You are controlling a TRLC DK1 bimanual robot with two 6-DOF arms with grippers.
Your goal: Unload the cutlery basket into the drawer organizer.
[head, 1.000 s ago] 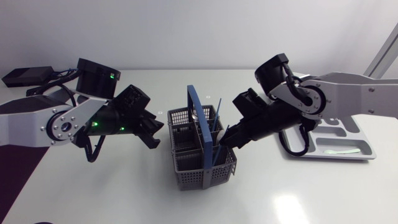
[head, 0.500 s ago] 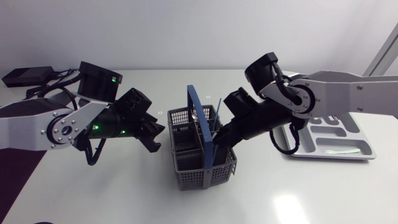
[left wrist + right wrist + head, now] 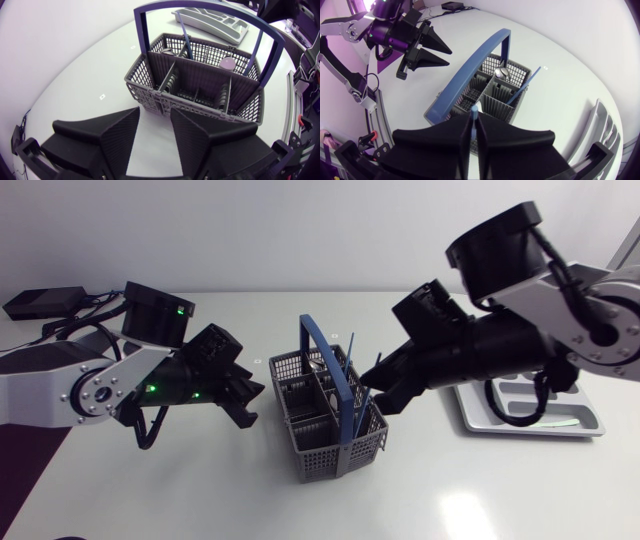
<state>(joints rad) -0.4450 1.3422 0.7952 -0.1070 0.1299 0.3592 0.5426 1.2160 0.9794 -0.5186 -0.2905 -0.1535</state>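
The grey mesh cutlery basket (image 3: 320,442) with a blue hoop handle (image 3: 326,360) stands mid-table. My right gripper (image 3: 373,388) hovers over its right side, shut on the tip of a thin blue-handled piece of cutlery (image 3: 474,111) that stands in a compartment. A second blue-handled piece (image 3: 521,90) leans in the far compartment beside a silver spoon (image 3: 501,73). My left gripper (image 3: 248,392) is left of the basket, open and empty; in its own view the left gripper (image 3: 155,117) faces the basket wall (image 3: 150,95). The grey drawer organizer (image 3: 540,420) lies at the right, partly under my right arm.
A black box (image 3: 40,302) with cables sits at the back left corner. Bare white table surrounds the basket in front and behind. The organizer (image 3: 210,17) shows beyond the basket from the left wrist.
My right gripper has shut on the blue handle while its arm rose and swung right. The basket has turned slightly. The left arm has barely moved.
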